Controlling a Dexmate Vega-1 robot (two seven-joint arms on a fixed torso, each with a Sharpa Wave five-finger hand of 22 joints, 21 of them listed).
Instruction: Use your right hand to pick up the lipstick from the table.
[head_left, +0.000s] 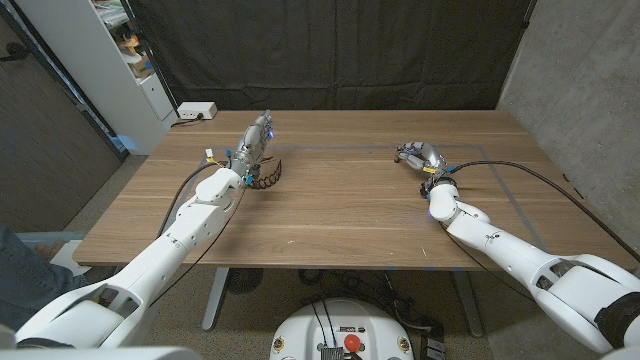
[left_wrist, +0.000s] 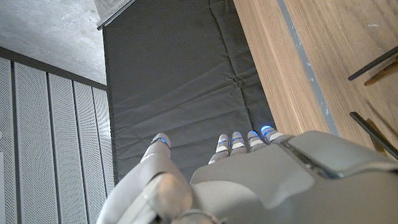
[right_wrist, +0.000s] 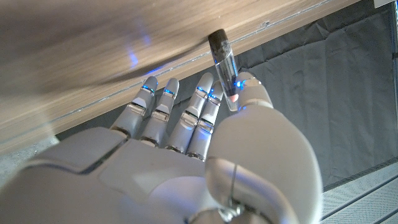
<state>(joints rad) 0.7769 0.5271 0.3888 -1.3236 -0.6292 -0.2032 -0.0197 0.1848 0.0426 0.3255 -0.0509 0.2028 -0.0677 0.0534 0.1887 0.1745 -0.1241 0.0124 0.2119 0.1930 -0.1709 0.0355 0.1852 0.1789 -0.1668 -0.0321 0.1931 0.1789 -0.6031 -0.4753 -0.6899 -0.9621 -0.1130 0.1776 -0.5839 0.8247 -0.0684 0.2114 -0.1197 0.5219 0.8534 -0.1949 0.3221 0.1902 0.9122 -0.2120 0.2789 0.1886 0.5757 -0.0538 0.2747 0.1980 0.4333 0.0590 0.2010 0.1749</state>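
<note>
Above the wooden table (head_left: 330, 215), the right hand (right_wrist: 205, 143) pinches the lipstick (right_wrist: 224, 59); the left hand (left_wrist: 249, 180) holds nothing, fingers apart.

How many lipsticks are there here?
1. The lipstick is pinched in the right hand, over the table's far right part. None other shows.

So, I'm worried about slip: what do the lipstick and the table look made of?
The lipstick looks like glossy plastic, a clear sleeve with a dark cap, though it could be glass. The table shows brown wood grain with a matte finish, possibly laminate.
</note>
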